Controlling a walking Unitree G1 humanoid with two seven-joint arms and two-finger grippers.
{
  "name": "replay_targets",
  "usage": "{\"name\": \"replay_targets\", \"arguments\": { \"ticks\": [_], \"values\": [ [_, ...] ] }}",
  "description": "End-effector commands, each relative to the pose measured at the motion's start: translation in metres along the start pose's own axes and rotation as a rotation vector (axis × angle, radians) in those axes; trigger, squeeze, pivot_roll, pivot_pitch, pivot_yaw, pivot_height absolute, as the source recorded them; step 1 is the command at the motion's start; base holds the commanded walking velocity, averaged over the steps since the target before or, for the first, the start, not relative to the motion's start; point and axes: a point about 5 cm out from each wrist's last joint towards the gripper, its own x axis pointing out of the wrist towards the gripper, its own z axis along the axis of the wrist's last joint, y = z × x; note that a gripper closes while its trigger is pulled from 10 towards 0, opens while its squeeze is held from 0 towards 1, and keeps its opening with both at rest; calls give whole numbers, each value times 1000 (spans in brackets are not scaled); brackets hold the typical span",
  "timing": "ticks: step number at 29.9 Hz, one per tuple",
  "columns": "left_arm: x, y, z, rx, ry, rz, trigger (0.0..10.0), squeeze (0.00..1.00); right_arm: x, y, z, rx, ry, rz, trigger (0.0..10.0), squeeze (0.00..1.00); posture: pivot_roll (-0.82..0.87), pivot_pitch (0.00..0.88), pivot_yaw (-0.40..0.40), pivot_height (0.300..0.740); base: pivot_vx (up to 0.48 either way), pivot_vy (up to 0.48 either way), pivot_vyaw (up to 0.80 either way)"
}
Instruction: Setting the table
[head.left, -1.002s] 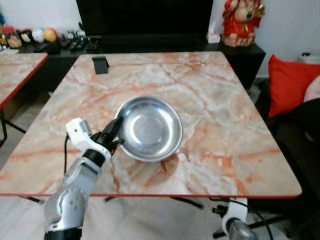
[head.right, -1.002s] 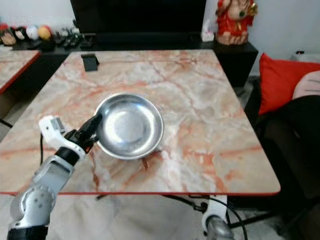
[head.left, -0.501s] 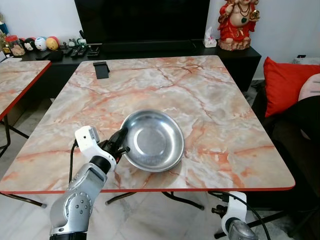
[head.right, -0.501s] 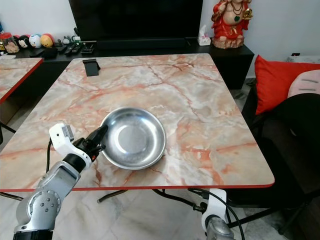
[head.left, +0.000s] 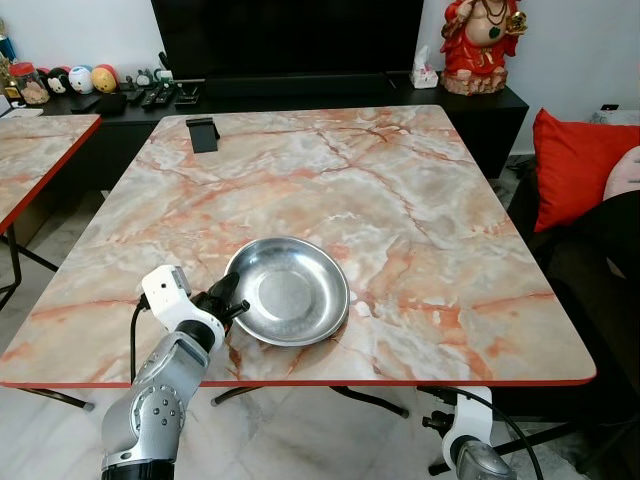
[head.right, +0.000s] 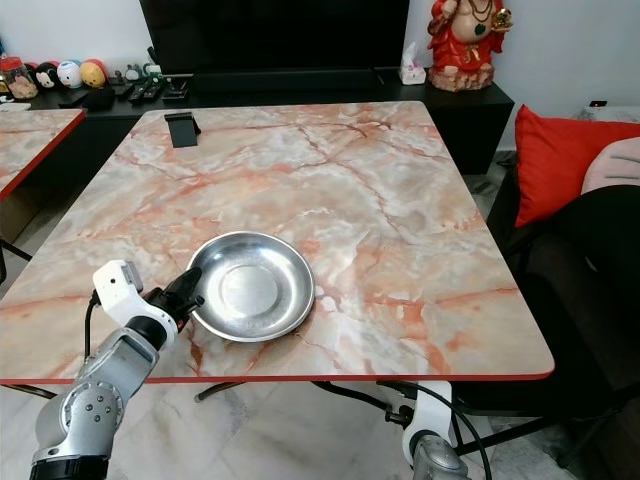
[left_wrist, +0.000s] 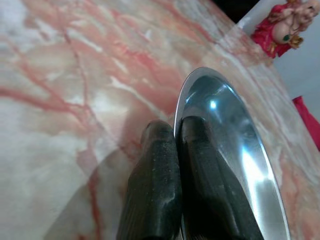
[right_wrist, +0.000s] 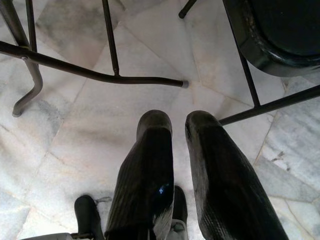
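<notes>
The left gripper (head.left: 229, 297) keeps its fingers (left_wrist: 200, 165) clamped on the near-left rim of the steel bowl (head.left: 288, 290). Over the last second the bowl has come closer to the near edge of the desk (head.left: 450, 250) and is still being lowered just above the marble, so I judge the placing not yet done, with the set-down and the release left. Round about, a second desk (head.left: 35, 150) stands at the far left. A small black stand (head.left: 203, 133) sits at the far left corner of the main desk, well apart from the bowl. Behind it a dark cabinet (head.left: 300, 90) carries remotes and small toys, with a red figurine (head.left: 484, 45) toward the right. A red cushion (head.left: 570, 170) lies at the right. Nothing stands near the bowl. The right gripper (right_wrist: 177, 165) hangs idle under the desk, its fingers slightly apart over the tiled floor (right_wrist: 150, 110) among chair legs.
</notes>
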Motion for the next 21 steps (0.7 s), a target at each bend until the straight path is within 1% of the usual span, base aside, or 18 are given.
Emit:
{"name": "replay_targets", "arguments": {
  "ticks": [1, 3, 7, 21],
  "values": [
    [1, 5, 0, 38, 22, 41, 10000, 0, 0, 1, 0, -3, 7, 4, 10000, 0, -80, 0, 39, 740, 0, 0, 0],
    [0, 10, -4, 46, 59, 78, 10000, 0, 0, 1, 0, -4, 8, 5, 10000, 0, -80, 0, 39, 740, 0, 0, 0],
    [-1, 15, -8, 57, 98, 114, 10000, 0, 0, 1, -1, -7, 10, 6, 10000, 0, -77, 0, 39, 740, 0, 0, 0],
    [-1, 13, -7, 65, 110, 113, 10000, 0, 0, 1, -1, -13, 15, 10, 10000, 0, -75, 0, 38, 740, 0, 0, 0]
  ]
}}
